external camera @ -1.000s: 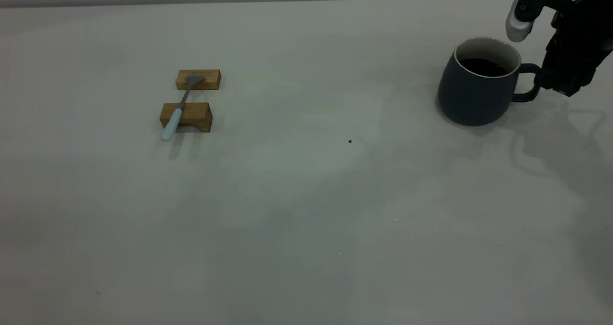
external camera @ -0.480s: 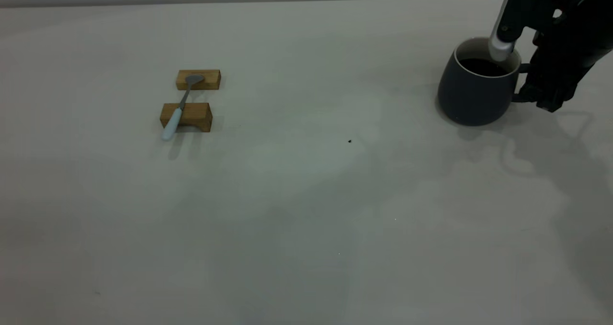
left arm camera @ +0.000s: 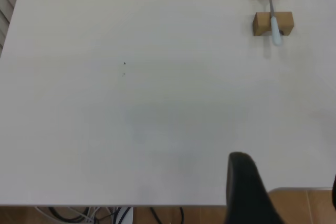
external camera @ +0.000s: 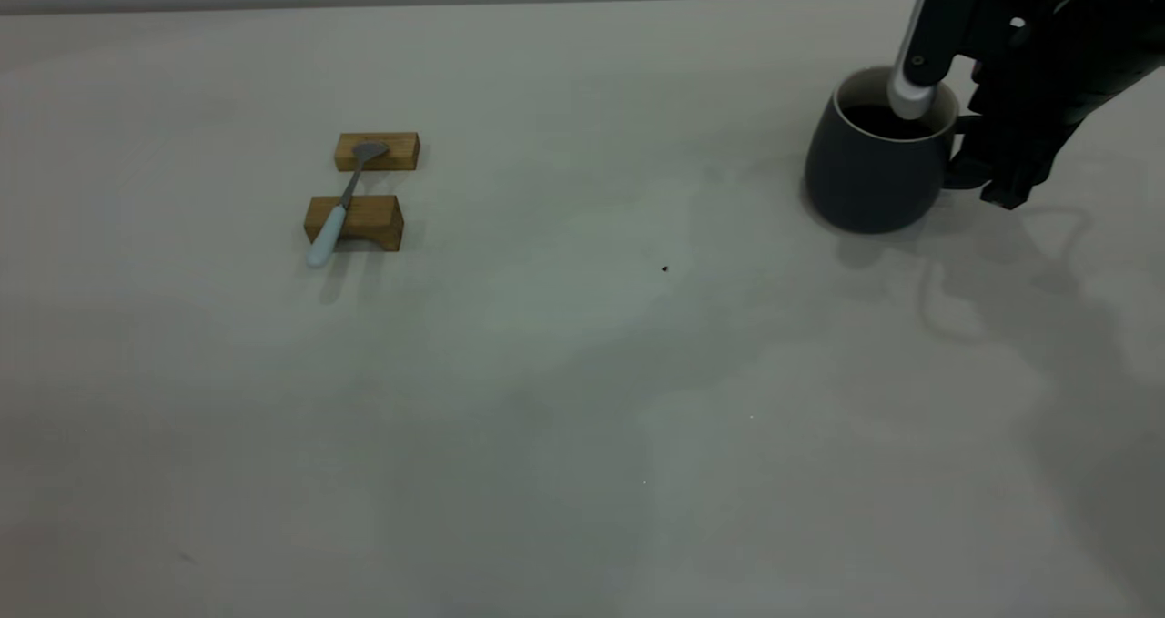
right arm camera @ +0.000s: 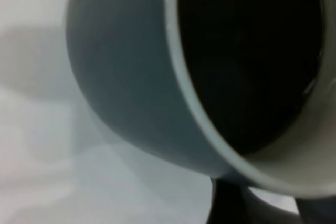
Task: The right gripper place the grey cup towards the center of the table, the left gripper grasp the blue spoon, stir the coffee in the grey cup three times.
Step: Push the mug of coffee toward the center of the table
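Light is dim and even in the exterior view, with a faint greenish cast on the table (external camera: 546, 372). Soft, broad shadows spread toward the lower right of the frame beneath the right gripper (external camera: 947, 136) and the grey cup (external camera: 865, 177). The blue spoon (external camera: 329, 227) and its wooden blocks (external camera: 357, 222) throw small shadows downward. The left wrist view is brighter and sharp. The right wrist view is blurred, the cup's rim soft.

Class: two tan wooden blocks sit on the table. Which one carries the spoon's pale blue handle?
The nearer, notched tan wooden block; the farther block holds the blue spoon's grey bowl.
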You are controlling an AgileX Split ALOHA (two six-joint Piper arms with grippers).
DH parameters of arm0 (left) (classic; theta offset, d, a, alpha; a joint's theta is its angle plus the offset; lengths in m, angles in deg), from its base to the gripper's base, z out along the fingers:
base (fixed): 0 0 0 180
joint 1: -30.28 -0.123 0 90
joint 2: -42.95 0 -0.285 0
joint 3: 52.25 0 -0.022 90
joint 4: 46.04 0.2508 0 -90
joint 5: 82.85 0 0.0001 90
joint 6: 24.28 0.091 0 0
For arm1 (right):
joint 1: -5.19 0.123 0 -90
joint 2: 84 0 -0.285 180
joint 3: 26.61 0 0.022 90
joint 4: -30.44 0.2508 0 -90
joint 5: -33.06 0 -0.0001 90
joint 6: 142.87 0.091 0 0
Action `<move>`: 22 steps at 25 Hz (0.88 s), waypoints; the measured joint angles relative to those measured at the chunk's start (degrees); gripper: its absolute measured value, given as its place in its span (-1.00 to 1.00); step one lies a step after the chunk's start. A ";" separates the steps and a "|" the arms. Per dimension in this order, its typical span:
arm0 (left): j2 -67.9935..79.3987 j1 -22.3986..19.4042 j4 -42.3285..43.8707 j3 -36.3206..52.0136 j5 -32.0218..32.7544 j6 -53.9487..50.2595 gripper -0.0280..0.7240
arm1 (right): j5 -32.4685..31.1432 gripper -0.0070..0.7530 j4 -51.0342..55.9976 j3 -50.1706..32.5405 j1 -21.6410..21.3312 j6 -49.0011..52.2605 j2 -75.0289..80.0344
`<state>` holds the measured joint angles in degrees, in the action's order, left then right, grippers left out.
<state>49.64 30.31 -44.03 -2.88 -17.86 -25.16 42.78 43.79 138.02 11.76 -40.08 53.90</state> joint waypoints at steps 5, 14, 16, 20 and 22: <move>0.00 0.00 0.00 0.00 0.00 0.00 0.31 | 0.81 0.44 -0.95 0.00 3.51 0.00 0.02; 0.00 0.00 0.00 0.00 0.00 0.00 0.31 | 4.52 0.44 -1.55 0.00 10.58 4.66 0.02; 0.00 0.00 0.00 0.00 0.00 0.00 0.31 | 5.07 0.44 -2.70 0.00 12.07 6.07 0.02; 0.00 0.00 0.00 0.00 0.00 0.00 0.31 | 7.60 0.44 -5.34 0.00 15.14 9.89 0.34; 0.00 0.00 0.00 0.00 0.00 0.00 0.31 | 9.86 0.44 -6.89 0.00 16.34 12.36 0.87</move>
<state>49.64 30.31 -44.03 -2.88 -17.86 -25.16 52.63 36.90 138.02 28.10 -27.72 54.78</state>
